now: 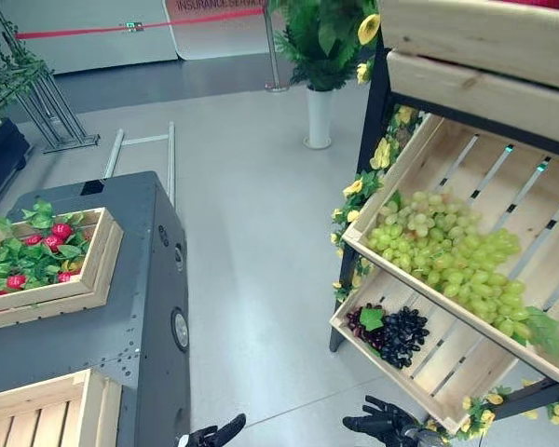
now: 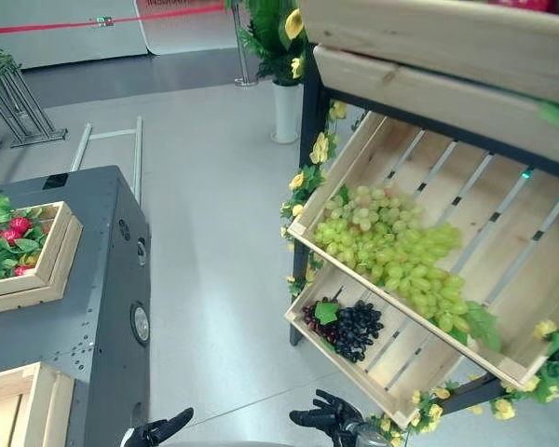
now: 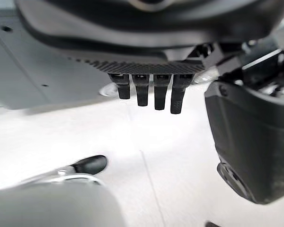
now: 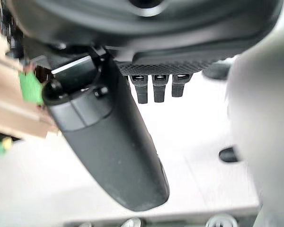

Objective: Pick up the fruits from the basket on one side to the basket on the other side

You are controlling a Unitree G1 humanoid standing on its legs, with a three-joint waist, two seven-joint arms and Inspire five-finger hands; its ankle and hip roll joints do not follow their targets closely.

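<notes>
Plainly, each line below takes its label from what stands in the scene.

Fruit on the right: green grapes (image 1: 444, 259) fill the upper slanted crate (image 1: 503, 177) of the stand; a dark grape bunch (image 1: 396, 333) lies in the lower crate (image 1: 447, 368), at its end towards the robot's left.

Fruit on the left: red fruit among leaves (image 1: 37, 253) sits in a shallow crate (image 1: 98, 270) on the grey cabinet (image 1: 135, 307); a slatted crate (image 1: 47, 414) stands nearer the robot, its inside partly in view and empty there.

Right hand (image 1: 384, 424): low, just below the lower crate's near corner; fingers relaxed and loosely spread, holding nothing.

Left hand (image 1: 219, 434): beside the cabinet's near edge; fingers straight, holding nothing.

Deciding relation: the dark bunch lies above the right hand, its long axis running along the crate's slope; the right hand is clearly nearer the stand's fruit, the left nearer the cabinet's crates.

Stage: fruit on both sides with both hands free fits a transfer pending or one just released; which, I cannot tell.

Views: the right wrist view shows fingers (image 4: 154, 90) hanging free over bare floor, which the eye views only hint at; the eye views alone show all the fruit.
</notes>
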